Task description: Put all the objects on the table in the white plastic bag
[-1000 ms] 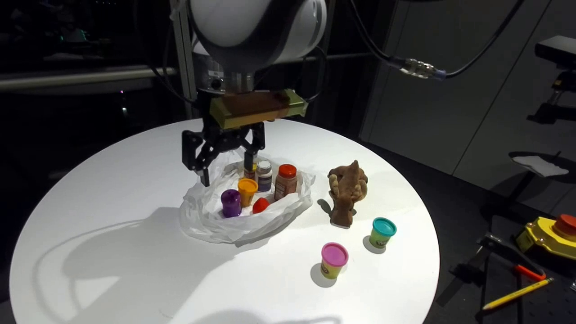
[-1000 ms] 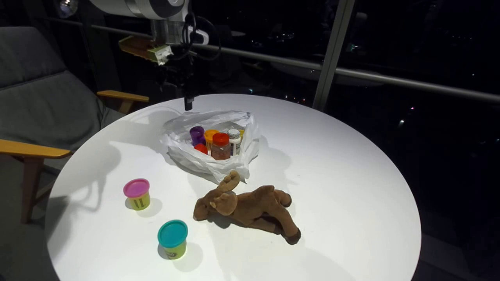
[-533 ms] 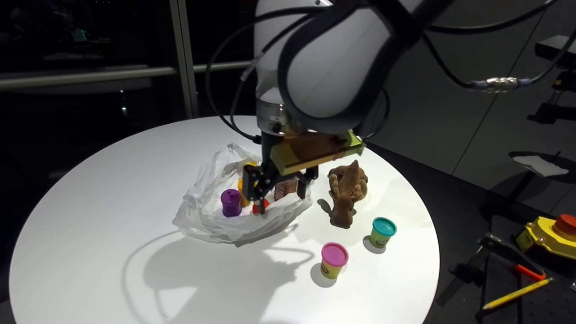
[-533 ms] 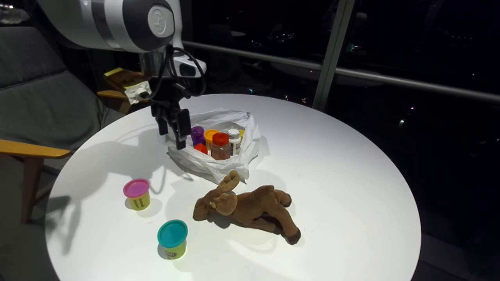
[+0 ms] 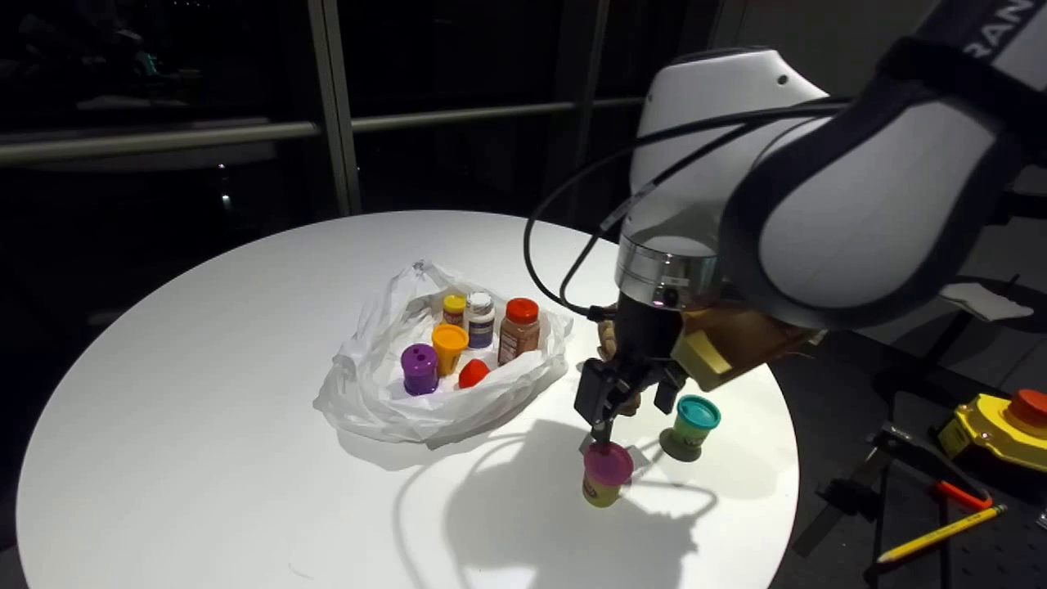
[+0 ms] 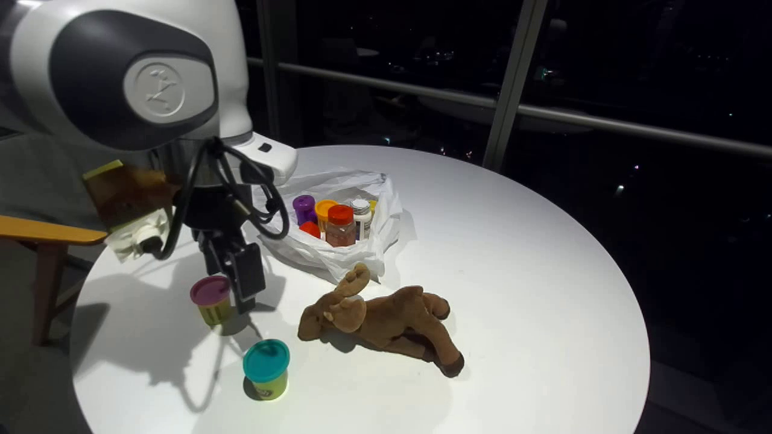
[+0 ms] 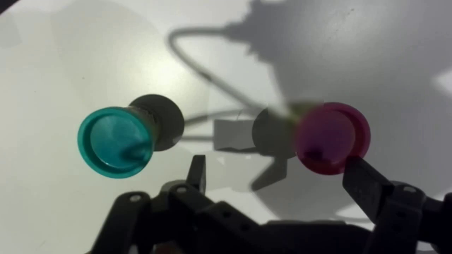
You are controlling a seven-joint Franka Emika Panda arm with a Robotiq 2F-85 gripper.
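Fingers wide apart near pink cup, teal cup and brown plush animal close by, pencil beyond table.

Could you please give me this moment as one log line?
tool: open, holding nothing | not yet bagged: pink-lidded cup, teal-lidded cup, brown plush toy | in white plastic bag: six small items visible

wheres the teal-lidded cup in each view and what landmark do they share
In an exterior view: teal-lidded cup, lower right.
In an exterior view: teal-lidded cup, lower left.
Wrist view: teal-lidded cup, left, about mid-height.
Shared landmark: the pink-lidded cup, right of it there, left in both exterior views.
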